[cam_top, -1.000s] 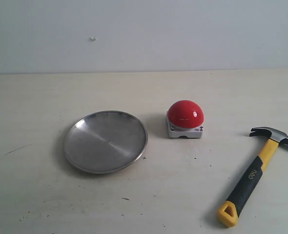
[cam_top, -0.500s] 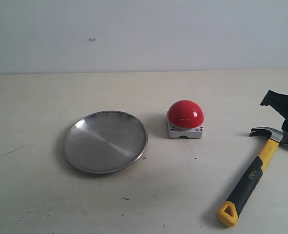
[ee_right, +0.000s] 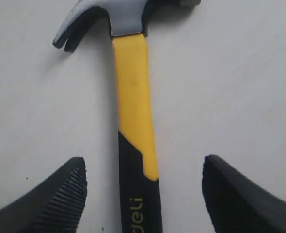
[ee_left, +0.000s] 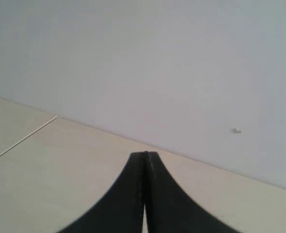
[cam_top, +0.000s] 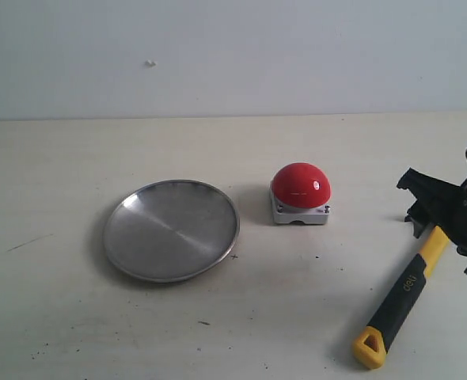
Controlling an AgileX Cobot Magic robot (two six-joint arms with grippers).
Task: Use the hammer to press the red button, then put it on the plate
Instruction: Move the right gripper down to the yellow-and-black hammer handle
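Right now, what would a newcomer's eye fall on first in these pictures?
The glossy red button stands out in the middle of the exterior view, with the steel plate to its left, apart from it. At the right edge, the open right pincer straddles the hammer, which lies flat and ungripped.

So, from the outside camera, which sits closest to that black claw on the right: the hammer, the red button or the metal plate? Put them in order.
1. The hammer, on the table directly under the open right gripper, at the right side of the exterior view.
2. The red button, near the middle of the table.
3. The plate, beyond the button, on the far side from the gripper.
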